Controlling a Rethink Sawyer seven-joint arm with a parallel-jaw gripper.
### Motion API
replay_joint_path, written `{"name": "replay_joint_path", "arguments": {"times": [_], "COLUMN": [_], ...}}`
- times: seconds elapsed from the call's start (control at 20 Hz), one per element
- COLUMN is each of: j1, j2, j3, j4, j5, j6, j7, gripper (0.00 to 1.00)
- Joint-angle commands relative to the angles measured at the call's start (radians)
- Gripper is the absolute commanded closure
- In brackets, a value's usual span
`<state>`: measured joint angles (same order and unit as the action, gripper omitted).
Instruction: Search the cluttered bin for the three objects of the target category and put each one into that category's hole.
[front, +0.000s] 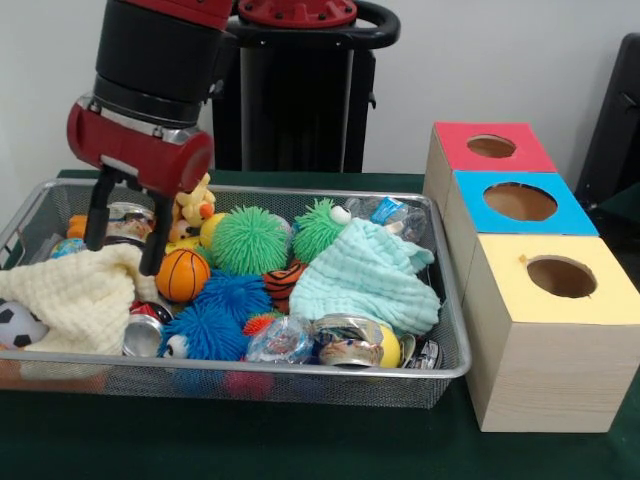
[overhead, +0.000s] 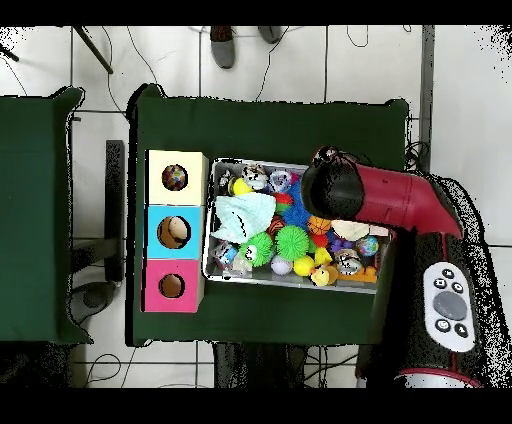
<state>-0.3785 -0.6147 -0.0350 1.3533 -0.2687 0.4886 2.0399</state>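
The end effector (front: 125, 243) hangs released, black fingers spread, over the cream knitted cloth (front: 75, 295) at the left end of the wire-mesh bin (front: 445, 365). An orange basketball toy (front: 183, 275) lies just right of it.

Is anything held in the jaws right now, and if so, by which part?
Nothing is held. The gripper is open, jaws spread with an empty gap, tips down at the cream cloth beside the small basketball.
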Motion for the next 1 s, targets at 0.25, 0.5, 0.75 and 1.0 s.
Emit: {"name": "replay_joint_path", "arguments": {"times": [0.25, 0.5, 0.75, 1.0], "j1": [-0.161, -0.165, -0.143, -0.154], "j2": [0.005, 0.005, -0.010, 0.004], "j3": [0.189, 0.190, 0.171, 0.189], "j4": [0.208, 0.208, 0.224, 0.235], "j5": [-0.097, -0.162, -0.216, -0.247], "j6": [-0.057, -0.070, -0.085, -0.121], "j7": [-0.193, -0.191, -0.138, -0.100], "gripper": [0.00, 0.00, 0.00, 0.00]}}
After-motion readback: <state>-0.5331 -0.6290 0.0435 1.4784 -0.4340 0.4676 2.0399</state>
